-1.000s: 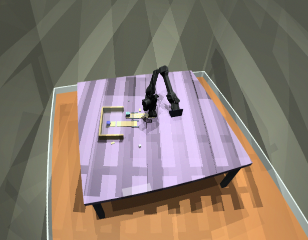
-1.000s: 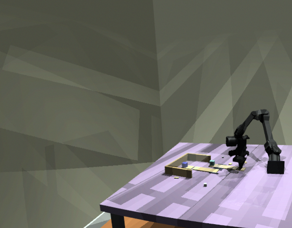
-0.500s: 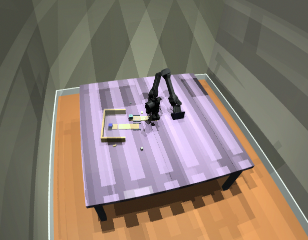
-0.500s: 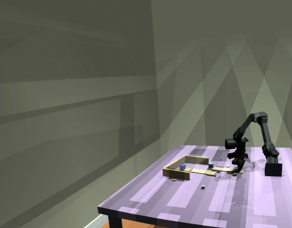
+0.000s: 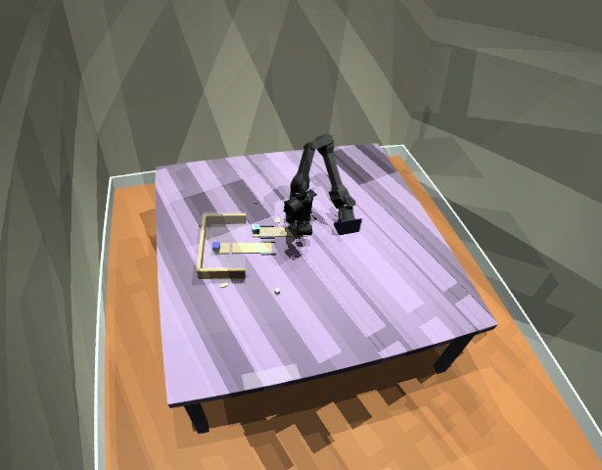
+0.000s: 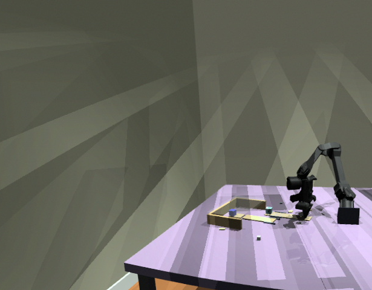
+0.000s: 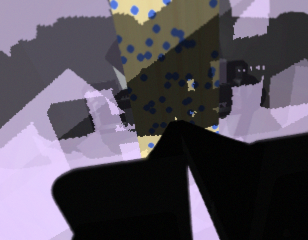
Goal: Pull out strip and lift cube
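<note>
My gripper (image 5: pixel 302 233) (image 6: pixel 305 217) (image 7: pixel 176 127) is shut, its tips down at the top of the blue-dotted yellow strip (image 5: pixel 273 231) (image 6: pixel 282 215) (image 7: pixel 194 20) near that strip's right end. Nothing shows pinched between the fingers. This strip looks unbroken where visible; the arm hides part of it. A teal cube (image 5: pixel 254 229) (image 6: pixel 268 210) sits on its left end, just outside the frame's open side. A second yellow strip (image 5: pixel 250 248) (image 6: pixel 259 219) has a gap across it near its left part. A blue cube (image 5: pixel 215 246) (image 6: pixel 232 212) sits on its left end. Labels are too small to read.
A three-sided wooden frame (image 5: pixel 202 248) (image 6: pixel 225 222) surrounds the blue cube. Dark guide rails (image 5: pixel 268 254) flank the strips. A small white cube (image 5: pixel 277 291) (image 6: pixel 258 237), small yellow pieces (image 5: pixel 223 284) (image 6: pixel 222 228) and a dark bit (image 5: pixel 254 203) lie around.
</note>
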